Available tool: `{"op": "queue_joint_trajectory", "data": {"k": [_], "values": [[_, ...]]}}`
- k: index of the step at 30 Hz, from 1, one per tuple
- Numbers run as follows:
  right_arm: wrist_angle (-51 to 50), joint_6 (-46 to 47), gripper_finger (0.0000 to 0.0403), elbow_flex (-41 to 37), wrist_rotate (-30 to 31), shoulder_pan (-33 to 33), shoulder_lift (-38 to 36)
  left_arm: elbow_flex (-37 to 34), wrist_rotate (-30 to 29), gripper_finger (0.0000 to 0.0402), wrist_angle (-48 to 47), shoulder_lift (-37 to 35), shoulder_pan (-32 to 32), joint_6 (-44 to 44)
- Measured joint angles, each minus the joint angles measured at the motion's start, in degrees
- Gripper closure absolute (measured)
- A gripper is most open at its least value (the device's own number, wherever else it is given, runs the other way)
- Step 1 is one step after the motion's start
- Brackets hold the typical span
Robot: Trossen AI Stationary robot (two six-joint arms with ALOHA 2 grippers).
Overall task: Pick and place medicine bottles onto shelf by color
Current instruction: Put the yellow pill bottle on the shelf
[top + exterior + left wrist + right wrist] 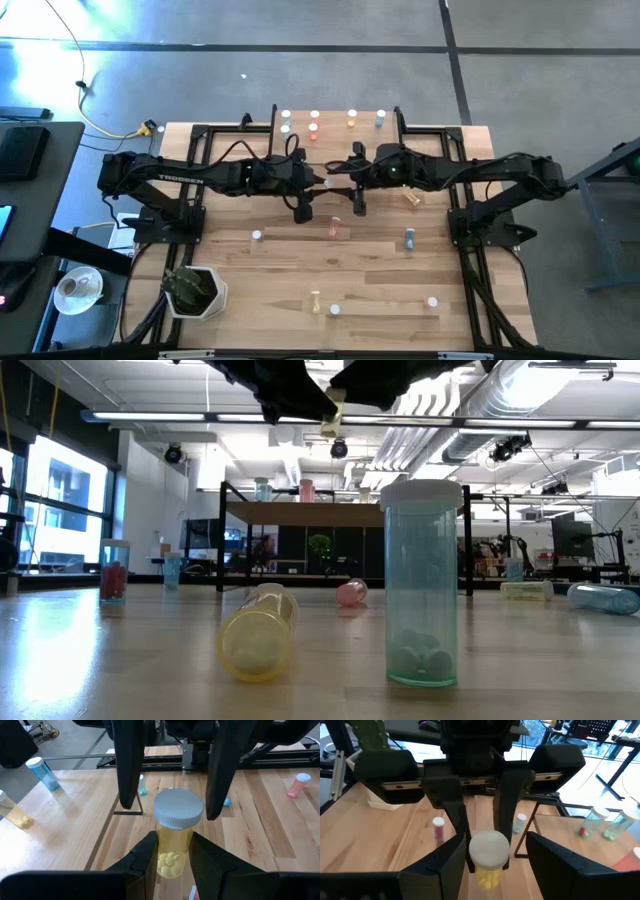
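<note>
Midway now: left gripper (170, 851) jaws pinch a yellow bottle (173, 840), right gripper (490, 851) jaws wide around it; several bottles top the shelf (335, 128), more litter the bench (380, 285).

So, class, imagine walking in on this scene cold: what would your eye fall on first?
The two grippers meeting in mid-air above the table's middle: the left gripper is shut on a yellow bottle with a white cap, and the open right gripper flanks that cap. Next, the bottles scattered over the table, some lying flat, and a row already standing on the shelf at the far edge.
</note>
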Motion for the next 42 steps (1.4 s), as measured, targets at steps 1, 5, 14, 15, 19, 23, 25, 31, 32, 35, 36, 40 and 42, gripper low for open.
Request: {"op": "queue_joint_trajectory", "data": {"k": [1,5,14,15,19,23,25,31,32,35,36,40,42], "values": [[-0.1,0.0,0.0203,0.0,0.0,0.0,0.0,0.0,0.0,0.0312,0.0,0.0,0.0,0.0],[-0.3,1.4,0.0204,0.0,-0.2,0.0,0.0,0.0,0.0,0.0312,0.0,0.0,0.0,0.0],[-0.1,2.6,0.0232,0.0,-1.8,-0.3,0.4,0.0,0.0,0.0312,1.5,0.0,0.0,0.0],[0.0,2.6,0.0237,0.0,-1.8,-0.3,0.4,0.0,0.0,0.0312,1.5,0.0,0.0,0.0],[1.2,2.4,0.0255,0.0,-1.8,-0.3,0.4,0.0,0.0,0.0312,1.4,0.0,0.1,0.0],[0.7,2.4,0.0266,0.0,-1.8,-0.4,0.4,0.0,0.0,0.0312,1.4,0.0,0.1,0.0],[0.4,2.4,0.0269,0.0,-1.8,-0.4,0.4,0.0,0.0,0.0312,1.4,0.0,0.1,0.0],[0.4,2.4,0.027,0.0,-1.8,-0.4,0.4,0.0,0.0,0.0312,1.4,0.0,0.1,0.0],[0.4,2.4,0.027,0.0,-1.8,-0.4,0.4,0.0,0.0,0.0312,1.4,0.0,0.1,0.0],[0.4,2.4,0.027,0.0,-1.8,-0.4,0.4,0.0,0.0,0.0312,1.4,0.0,0.1,0.0],[0.4,2.4,0.027,0.0,-1.8,-0.4,0.4,0.0,0.0,0.0312,1.4,0.0,0.1,0.0],[0.4,2.4,0.028,0.0,-1.8,-0.4,0.4,0.0,0.0,0.0312,1.4,0.0,0.1,0.0],[0.4,2.4,0.0289,0.0,-1.8,-0.4,0.4,0.0,0.0,0.0312,1.4,0.0,0.1,0.0]]}}
